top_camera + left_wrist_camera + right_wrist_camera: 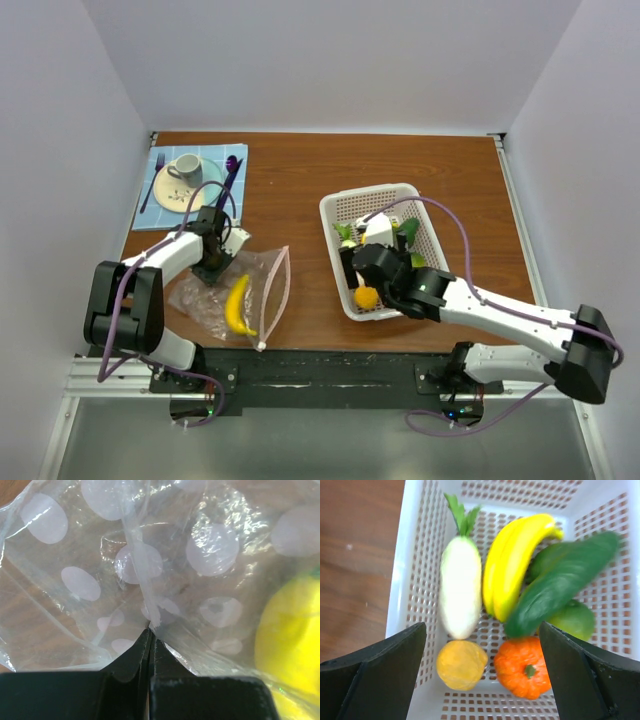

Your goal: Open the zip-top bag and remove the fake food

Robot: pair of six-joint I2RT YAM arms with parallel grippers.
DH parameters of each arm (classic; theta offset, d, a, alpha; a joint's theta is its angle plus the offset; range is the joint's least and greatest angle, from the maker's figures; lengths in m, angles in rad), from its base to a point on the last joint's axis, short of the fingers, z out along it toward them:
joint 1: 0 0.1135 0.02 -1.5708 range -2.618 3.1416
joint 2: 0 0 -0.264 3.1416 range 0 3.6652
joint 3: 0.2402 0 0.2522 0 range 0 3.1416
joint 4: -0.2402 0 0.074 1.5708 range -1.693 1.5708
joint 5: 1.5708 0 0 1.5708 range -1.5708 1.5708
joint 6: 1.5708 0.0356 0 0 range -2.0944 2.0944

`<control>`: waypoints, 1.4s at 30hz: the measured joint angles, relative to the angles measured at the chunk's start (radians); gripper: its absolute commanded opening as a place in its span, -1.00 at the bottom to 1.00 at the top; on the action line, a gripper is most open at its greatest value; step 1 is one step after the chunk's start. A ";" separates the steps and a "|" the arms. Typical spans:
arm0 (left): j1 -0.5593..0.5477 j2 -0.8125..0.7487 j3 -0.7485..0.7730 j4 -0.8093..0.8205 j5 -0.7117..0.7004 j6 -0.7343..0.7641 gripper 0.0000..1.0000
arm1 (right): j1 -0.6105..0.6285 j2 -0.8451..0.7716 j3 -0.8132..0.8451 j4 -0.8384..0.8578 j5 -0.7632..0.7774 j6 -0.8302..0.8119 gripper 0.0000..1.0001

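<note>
At the far left, place setting: one blue cloth (150,215), one plate (205,195), one cup (185,167), one fork (150,185) and one purple utensil (232,175). They are lying right beside my left arm.
left gripper (151,630): I am pinching a fold of film with the jaws pressed together and nothing but plastic between them.
zip-top bag (205,300): one, lying flat near the table's near edge. Its pink zip strip (283,285) is bowing out on the side away from my pinch, so I am judging the mouth open.
banana in the bag (238,305): one, looming yellow beside my pinch in the left wrist view.
Risk at the bag: I am holding only thin, slick film, so it may slip free or tear under a hard pull. If I tip it, the banana may slide out of the mouth and over the near edge.
basket (400,570): one, white and perforated, right of the bag.
fake food in the basket: seven pieces, namely one white radish (461,592), one yellow-orange ball (461,664), one banana bunch (512,570), one orange pumpkin (522,667), one dark green cucumber (560,585), one dark green piece behind it and one yellow-green piece (577,620).
right gripper (482,625): I am hovering over the basket, fingers spread wide, holding nothing.
Risk at the basket: dropping lower could knock the piled pieces or catch the rim.
</note>
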 measured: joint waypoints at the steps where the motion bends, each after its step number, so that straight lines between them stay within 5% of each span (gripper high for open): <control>1: 0.000 -0.001 0.000 -0.001 0.003 0.000 -1.00 | 0.002 0.016 -0.005 0.006 -0.025 -0.008 0.97; 7: 0.000 -0.001 0.000 -0.003 0.015 0.000 -1.00 | 0.074 -0.019 -0.034 0.150 -0.165 -0.066 0.94; 15: 0.000 -0.001 0.006 -0.016 0.046 -0.001 -1.00 | 0.256 0.172 -0.033 0.378 -0.240 -0.123 0.55; 42: 0.000 0.001 0.012 -0.026 0.053 -0.003 -1.00 | 0.288 0.635 0.105 0.660 -0.266 -0.216 0.12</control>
